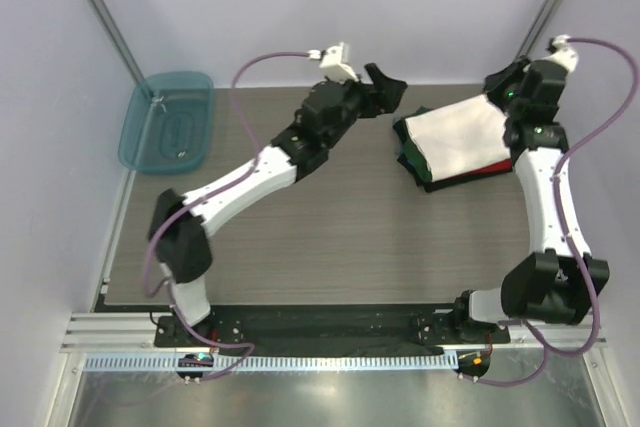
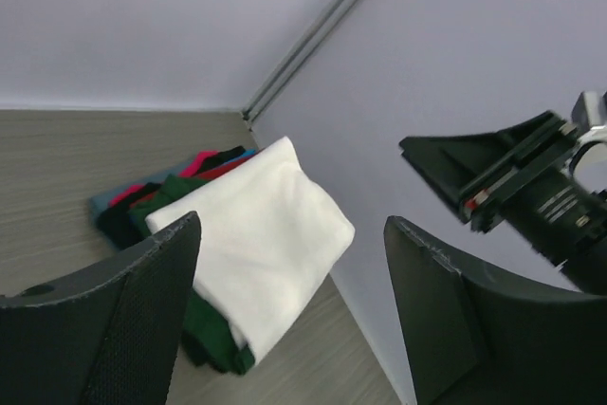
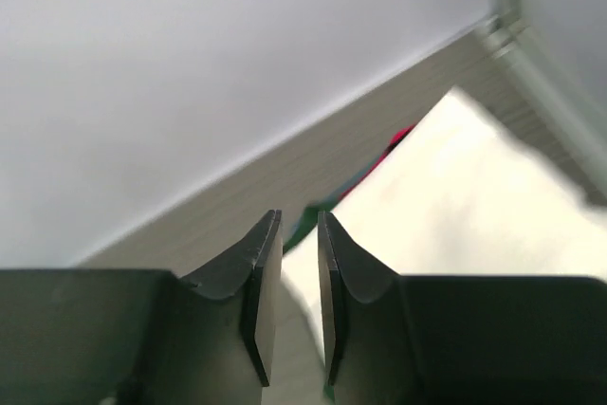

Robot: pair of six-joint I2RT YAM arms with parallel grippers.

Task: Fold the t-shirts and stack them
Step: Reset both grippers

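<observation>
The t-shirts (image 1: 455, 142) lie folded in one stack at the back right of the table. A white one (image 2: 256, 234) is on top, with dark green (image 2: 204, 329), red, dark and blue layers showing under it. My left gripper (image 1: 385, 92) hovers just left of the stack, open (image 2: 292, 225), with nothing between its wide-spread fingers. My right gripper (image 1: 500, 87) hangs over the stack's far right corner. Its jaws (image 3: 300, 220) stand a narrow gap apart, and the white shirt (image 3: 455, 196) shows below them, gripped by neither pad.
A teal plastic tub (image 1: 168, 119) sits at the table's back left corner. The pale back wall and side walls stand close behind the stack, with a metal post (image 2: 313, 35) in the corner. The right gripper (image 2: 493, 177) shows in the left wrist view.
</observation>
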